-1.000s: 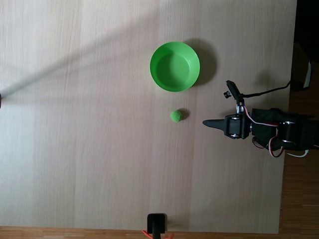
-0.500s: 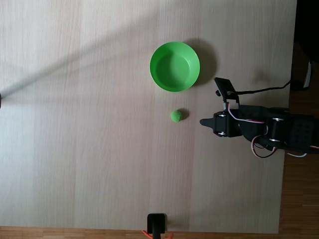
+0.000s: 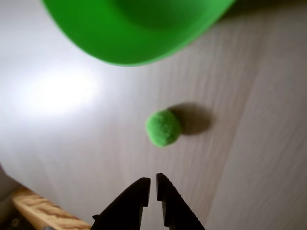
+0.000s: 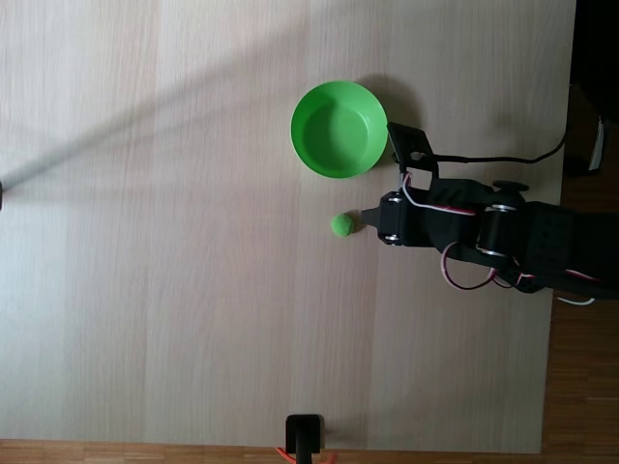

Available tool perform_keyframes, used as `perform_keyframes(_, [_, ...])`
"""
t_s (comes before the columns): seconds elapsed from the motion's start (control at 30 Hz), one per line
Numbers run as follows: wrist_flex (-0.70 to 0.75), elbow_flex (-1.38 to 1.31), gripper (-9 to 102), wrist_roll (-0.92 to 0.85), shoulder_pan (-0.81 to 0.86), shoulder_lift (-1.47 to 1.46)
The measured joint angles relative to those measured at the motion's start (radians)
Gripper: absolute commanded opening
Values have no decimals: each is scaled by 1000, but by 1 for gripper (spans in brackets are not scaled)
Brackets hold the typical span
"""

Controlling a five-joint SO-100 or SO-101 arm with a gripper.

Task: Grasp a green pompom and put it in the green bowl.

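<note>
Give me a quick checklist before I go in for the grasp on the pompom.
1. Target free: the green pompom lies alone on the table, apart from the bowl. Ok.
2. Alignment: in the wrist view the gripper points just left of the pompom's centre. Ok, roughly.
3. Jaws open wide enough: they stand nearly together, the gap narrower than the pompom. Not ok; open first.
4. Height above the table: cannot tell.
5. Drop target: the green bowl looks empty and close by in the fixed view. Ok.
6. Cable clearance: the cable runs behind the arm, away from the pompom. Ok.
</note>
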Motion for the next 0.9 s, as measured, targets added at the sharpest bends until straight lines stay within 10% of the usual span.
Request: perform_keyframes(0.9, [57, -160, 25, -5, -43, -422])
